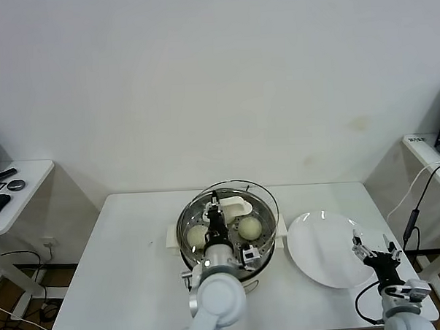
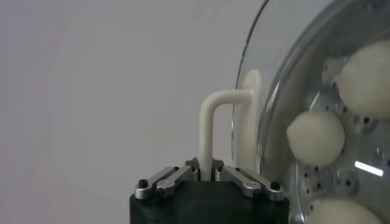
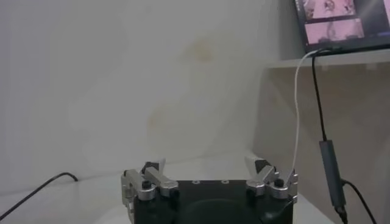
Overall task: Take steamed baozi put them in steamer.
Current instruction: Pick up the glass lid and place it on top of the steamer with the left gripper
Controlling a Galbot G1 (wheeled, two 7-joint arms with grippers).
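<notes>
The steamer (image 1: 184, 241), a shiny steel pot with white side handles, stands mid-table. My left gripper (image 1: 215, 211) is shut on the white handle (image 1: 233, 205) of the glass lid (image 1: 269, 207) and holds the lid tilted over the pot. The left wrist view shows the fingers clamped on the handle (image 2: 210, 122). Through the lid (image 2: 268, 91), three baozi (image 2: 315, 137) lie on the perforated tray (image 2: 353, 176). Two baozi (image 1: 250, 227) show in the head view. My right gripper (image 1: 373, 250) is open and empty at the plate's right edge, also seen in its wrist view (image 3: 207, 173).
A round white plate (image 1: 322, 248) with nothing on it lies right of the steamer. A side table with a laptop (image 3: 332, 21) and a hanging cable (image 3: 329, 164) stands to the right. Another side table (image 1: 16, 190) is at the left.
</notes>
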